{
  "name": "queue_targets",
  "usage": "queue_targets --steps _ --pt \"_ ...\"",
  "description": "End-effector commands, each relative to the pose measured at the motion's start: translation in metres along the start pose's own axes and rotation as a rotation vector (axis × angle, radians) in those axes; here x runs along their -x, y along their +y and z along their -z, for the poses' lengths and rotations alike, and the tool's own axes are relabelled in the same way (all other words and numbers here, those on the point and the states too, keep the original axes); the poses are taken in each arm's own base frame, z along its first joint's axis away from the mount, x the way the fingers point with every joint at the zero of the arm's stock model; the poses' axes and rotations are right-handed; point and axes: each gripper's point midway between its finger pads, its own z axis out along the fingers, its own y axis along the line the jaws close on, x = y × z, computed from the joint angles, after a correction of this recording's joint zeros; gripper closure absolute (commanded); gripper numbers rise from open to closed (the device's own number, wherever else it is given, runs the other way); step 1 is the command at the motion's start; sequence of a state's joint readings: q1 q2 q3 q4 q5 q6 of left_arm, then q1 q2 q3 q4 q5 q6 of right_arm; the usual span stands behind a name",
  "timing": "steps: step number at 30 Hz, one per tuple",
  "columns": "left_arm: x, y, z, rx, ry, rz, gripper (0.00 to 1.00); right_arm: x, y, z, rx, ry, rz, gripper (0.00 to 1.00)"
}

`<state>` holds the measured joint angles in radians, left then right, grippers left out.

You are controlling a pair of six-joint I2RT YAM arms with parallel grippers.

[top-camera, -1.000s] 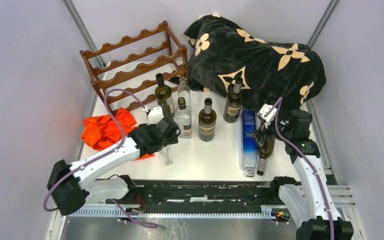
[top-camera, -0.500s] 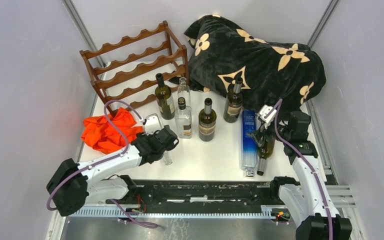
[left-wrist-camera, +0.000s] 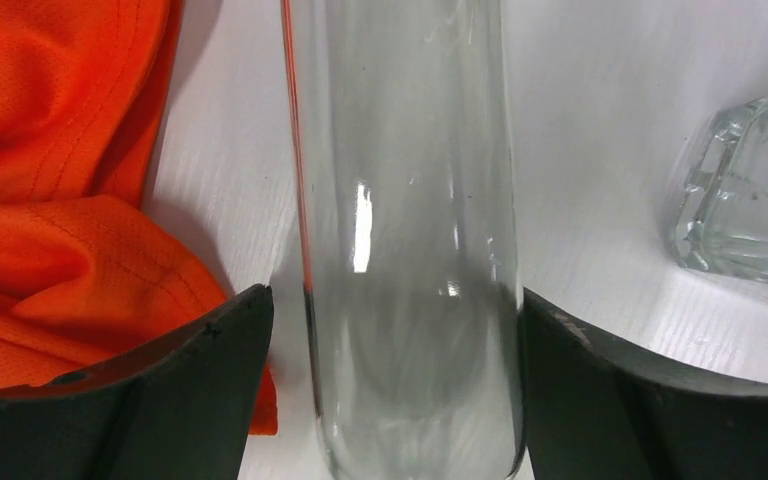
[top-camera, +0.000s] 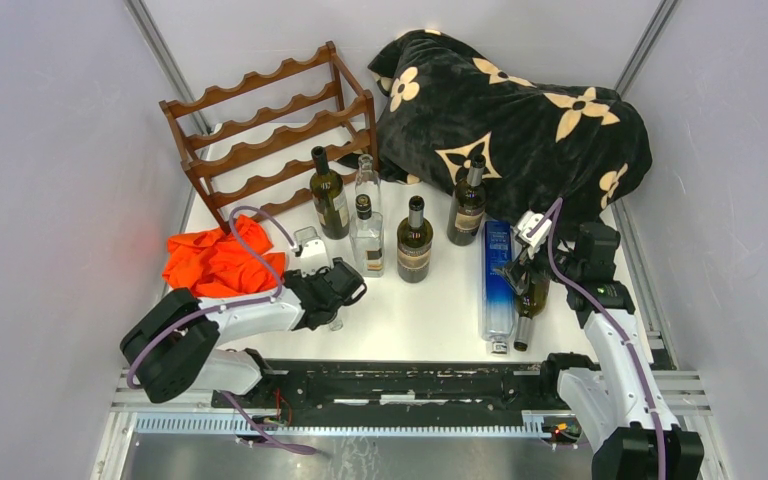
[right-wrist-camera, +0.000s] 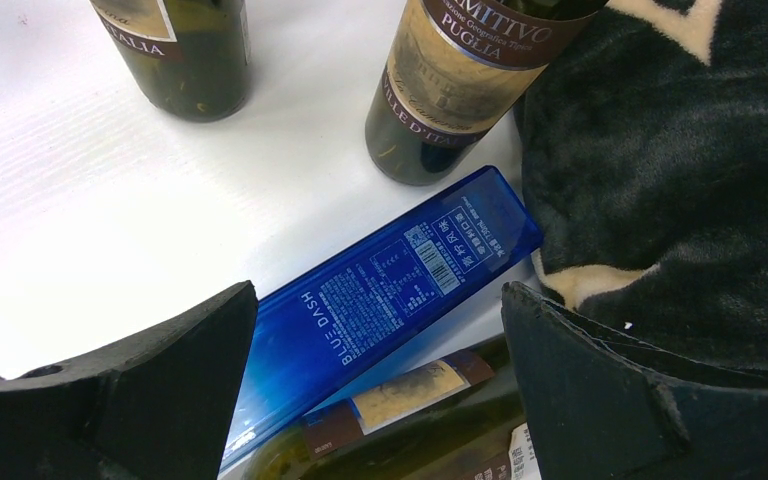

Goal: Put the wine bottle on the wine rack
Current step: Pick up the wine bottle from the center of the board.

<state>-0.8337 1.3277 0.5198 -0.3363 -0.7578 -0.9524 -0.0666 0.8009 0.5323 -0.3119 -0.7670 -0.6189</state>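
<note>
The dark wooden wine rack (top-camera: 270,140) stands at the back left, with no bottles on it. A clear glass bottle (left-wrist-camera: 410,250) lies on the white table, its neck (top-camera: 333,318) showing under my left gripper (top-camera: 338,290). That gripper (left-wrist-camera: 395,390) straddles the bottle's body. The right finger (left-wrist-camera: 600,400) touches the glass and the left finger (left-wrist-camera: 200,390) stands a little off it. My right gripper (top-camera: 520,272) hangs open above a green wine bottle (right-wrist-camera: 430,420) that lies beside a flat blue bottle (right-wrist-camera: 380,290); it holds nothing.
Three dark wine bottles (top-camera: 329,195) (top-camera: 414,242) (top-camera: 467,203) and two clear ones (top-camera: 367,238) (top-camera: 366,180) stand mid-table. An orange cloth (top-camera: 215,262) lies left of my left gripper. A black flowered blanket (top-camera: 510,120) fills the back right.
My left arm has dropped lower and drawn back toward the near edge, bringing its gripper down over the clear bottle, and its jaws have narrowed slightly. The right arm has not moved.
</note>
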Motion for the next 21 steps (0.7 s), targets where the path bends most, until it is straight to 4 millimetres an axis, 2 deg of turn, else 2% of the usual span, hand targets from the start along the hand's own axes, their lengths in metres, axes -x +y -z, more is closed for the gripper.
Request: queue_targets --steps 1,12,13,14,16,17,18,21 --pt "0.009 -0.003 -0.005 -0.005 -0.086 0.101 0.12 0.004 -0.001 -0.001 0.007 -0.020 0.024 0.02" --pt "0.003 -0.005 -0.004 -0.033 -0.110 0.125 0.23 0.003 -0.001 0.000 0.003 -0.018 0.025 0.02" --pt "0.003 -0.005 -0.002 -0.032 -0.111 0.124 0.27 0.004 -0.001 0.000 0.003 -0.019 0.027 0.02" --pt "0.005 -0.006 0.000 -0.033 -0.112 0.128 0.37 0.005 -0.002 0.000 0.003 -0.020 0.028 0.02" --pt "0.011 -0.006 0.005 -0.037 -0.118 0.152 0.83 0.005 -0.001 0.000 0.007 -0.019 0.027 0.02" --pt "0.014 -0.004 0.008 -0.029 -0.123 0.165 0.91 0.004 -0.001 0.000 0.008 -0.017 0.025 0.02" --pt "0.020 -0.003 0.012 -0.022 -0.132 0.177 0.94 0.005 -0.001 0.000 0.010 -0.017 0.026 0.02" --pt "0.037 0.004 0.022 0.004 -0.165 0.204 0.98 0.005 0.001 0.000 0.017 -0.019 0.025 0.02"
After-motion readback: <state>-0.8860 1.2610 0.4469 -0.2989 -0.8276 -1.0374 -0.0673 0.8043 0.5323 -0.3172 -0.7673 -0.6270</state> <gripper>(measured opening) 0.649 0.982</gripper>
